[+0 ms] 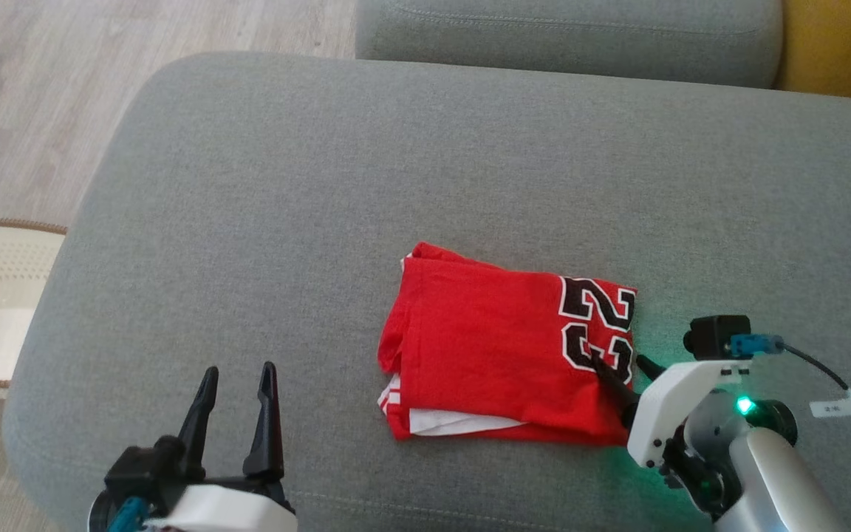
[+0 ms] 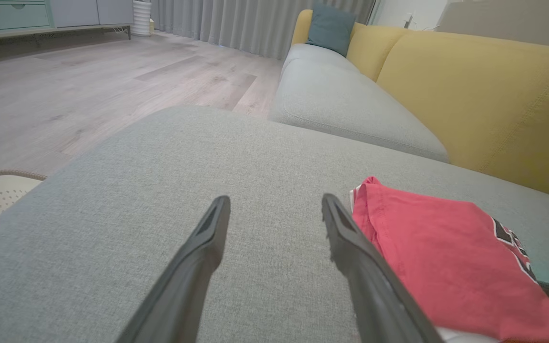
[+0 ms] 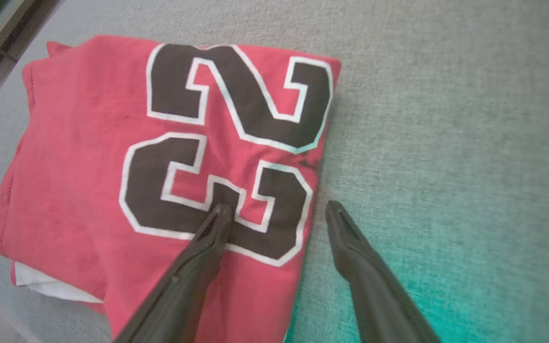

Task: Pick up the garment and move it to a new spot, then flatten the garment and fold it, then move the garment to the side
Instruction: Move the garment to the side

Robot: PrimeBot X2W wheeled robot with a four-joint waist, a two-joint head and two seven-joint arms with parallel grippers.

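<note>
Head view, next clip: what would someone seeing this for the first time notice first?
The folded red garment with a black 23, lying right of centre on the grey cushion. The right gripper stands open astride its right edge, one finger over the number, the other over bare cushion, in a green glow. The left gripper hangs open at lower left, apart from the cloth.

L jaws wide apart over grey sofa cushion (image 2: 160,166), folded red garment (image 2: 436,252) alongside

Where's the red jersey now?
Head view: the folded red jersey lies right of centre on the grey cushion, the open right gripper straddling its numbered edge.
</note>
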